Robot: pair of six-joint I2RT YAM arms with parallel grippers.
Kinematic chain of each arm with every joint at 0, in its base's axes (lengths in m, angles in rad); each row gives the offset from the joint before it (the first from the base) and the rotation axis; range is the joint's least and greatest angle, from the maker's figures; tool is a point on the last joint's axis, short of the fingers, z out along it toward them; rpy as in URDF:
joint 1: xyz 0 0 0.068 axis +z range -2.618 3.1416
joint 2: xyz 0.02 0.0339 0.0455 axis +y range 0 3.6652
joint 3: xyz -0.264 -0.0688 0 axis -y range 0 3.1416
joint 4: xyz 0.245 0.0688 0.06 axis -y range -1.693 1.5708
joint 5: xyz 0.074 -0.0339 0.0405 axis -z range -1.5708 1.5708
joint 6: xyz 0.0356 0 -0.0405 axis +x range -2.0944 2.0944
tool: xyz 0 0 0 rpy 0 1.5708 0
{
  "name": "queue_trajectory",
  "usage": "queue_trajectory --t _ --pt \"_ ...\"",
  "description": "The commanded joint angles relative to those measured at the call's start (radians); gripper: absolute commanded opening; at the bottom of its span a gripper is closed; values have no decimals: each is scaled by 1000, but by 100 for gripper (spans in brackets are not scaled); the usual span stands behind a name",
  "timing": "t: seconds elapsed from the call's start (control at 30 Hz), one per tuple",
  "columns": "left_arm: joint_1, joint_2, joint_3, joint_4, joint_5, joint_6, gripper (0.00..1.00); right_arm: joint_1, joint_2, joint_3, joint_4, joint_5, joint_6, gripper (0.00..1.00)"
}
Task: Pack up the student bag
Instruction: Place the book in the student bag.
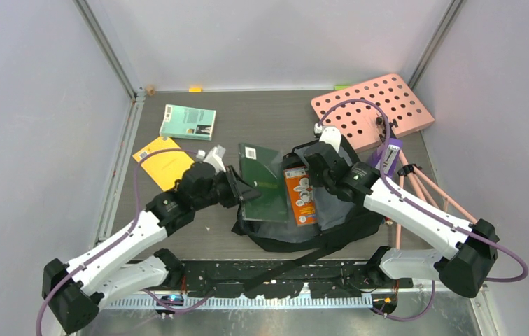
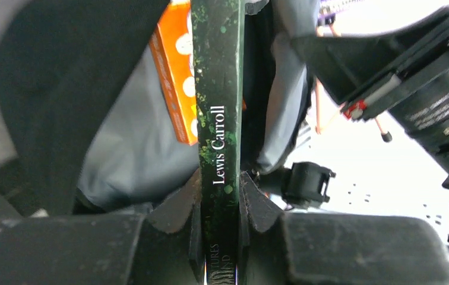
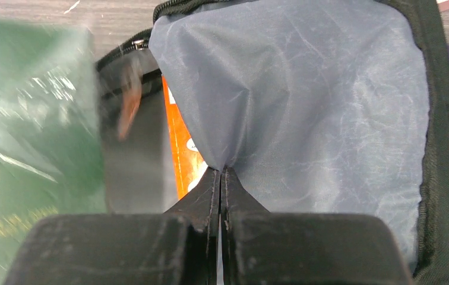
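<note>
**A:** Where is the student bag, and how full is it?

**B:** The student bag [image 1: 332, 217] lies open at the middle of the table [image 1: 262, 112], a little toward six o'clock, near the arm bases. An orange book [image 1: 300, 196] is already inside, against the grey lining [image 3: 305, 89].

**A:** What are the arms doing?

**B:** The right gripper [image 3: 222, 172] is at the bag's twelve o'clock rim. It is pinched tight on a fold of the lining, holding the mouth open. The left gripper [image 2: 220, 184] is clamped on the spine of a green Lewis Carroll book [image 2: 216, 89]. The book hangs at the bag's nine o'clock edge, partly over the opening and not yet inside.

**A:** What remains?

**B:** I judge the packing to be about halfway. A teal book [image 1: 188, 121] at ten o'clock and a yellow booklet [image 1: 164, 162] near nine o'clock lie outside on the table. A pink pegboard [image 1: 372, 110] rests at one o'clock. I cannot tell whether it belongs in the bag.
</note>
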Motion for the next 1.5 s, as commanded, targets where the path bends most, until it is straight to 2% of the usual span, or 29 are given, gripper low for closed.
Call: queue_trajectory --t 0.0,0.07,0.17,0.27,0.6,0.73,0.83,0.9,0.97,1.07,1.27,1.47 --pt "-96 -28 -30 259 -45 -148 0 1 -31 98 70 107 43 0" --pt "-142 -14 -68 289 -82 -169 0 1 -34 104 70 110 50 0" --pt "-209 28 -131 422 -133 -216 0 2 -44 109 76 107 56 0" --pt "-273 90 -117 465 -224 -191 0 1 -51 114 75 104 56 0" --pt "-333 356 -84 689 -363 -172 0 1 -79 108 69 103 59 0" --pt "-355 443 -38 701 -420 -154 0 1 -87 100 71 101 54 0" --pt "-357 505 -23 712 -412 -154 2 1 -87 93 70 107 48 1" --pt "-357 535 -23 708 -394 -146 16 1 -87 90 67 110 47 0" --pt "-359 551 -20 650 -385 -129 38 1 -89 88 67 109 45 0" --pt "-358 553 3 523 -379 -81 61 1 -92 84 73 106 43 0" --pt "-364 494 18 348 -408 -36 81 1 -89 79 81 94 35 0" --pt "-365 531 43 328 -376 -8 85 1 -79 79 92 79 31 0"
